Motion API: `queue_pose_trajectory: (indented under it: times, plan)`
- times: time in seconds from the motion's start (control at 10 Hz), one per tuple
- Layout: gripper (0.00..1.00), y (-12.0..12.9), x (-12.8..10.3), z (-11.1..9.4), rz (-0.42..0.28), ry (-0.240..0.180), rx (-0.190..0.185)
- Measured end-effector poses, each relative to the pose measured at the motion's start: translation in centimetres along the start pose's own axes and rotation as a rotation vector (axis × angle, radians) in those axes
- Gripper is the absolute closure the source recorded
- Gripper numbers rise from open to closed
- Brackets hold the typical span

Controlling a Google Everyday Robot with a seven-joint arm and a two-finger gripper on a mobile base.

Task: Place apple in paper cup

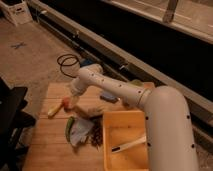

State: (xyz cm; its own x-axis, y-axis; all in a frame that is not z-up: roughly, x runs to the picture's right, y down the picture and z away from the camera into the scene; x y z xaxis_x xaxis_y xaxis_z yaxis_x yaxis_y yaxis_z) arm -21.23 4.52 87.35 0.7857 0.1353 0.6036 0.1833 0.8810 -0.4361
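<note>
The small red-orange apple (65, 103) lies on the left part of the wooden table (52, 147). My gripper (73, 101) hangs from the white arm (107, 86), low over the table and right beside the apple on its right, open with nothing held. Just right of the gripper is bare wooden table; the arm partly covers it.
A yellow banana (54, 111) lies left of the apple. A green pepper (68, 128) and crumpled bags (85, 131) lie nearer the front. A large yellow bin (125, 142) holding a white utensil stands at the right. A blue-grey object (107, 96) lies behind the arm.
</note>
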Motion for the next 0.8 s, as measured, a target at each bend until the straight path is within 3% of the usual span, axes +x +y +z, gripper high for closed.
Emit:
queue_pose_trajectory:
  times: [0.5,0.6,0.8]
  plan:
    - [0.21,-1.9,1.9,4.7,0.011,-0.040,-0.043]
    - [0.25,-1.8,1.9,5.3,0.013,-0.047,-0.055]
    - [0.46,-1.2,1.9,6.0,0.011,-0.060,-0.074]
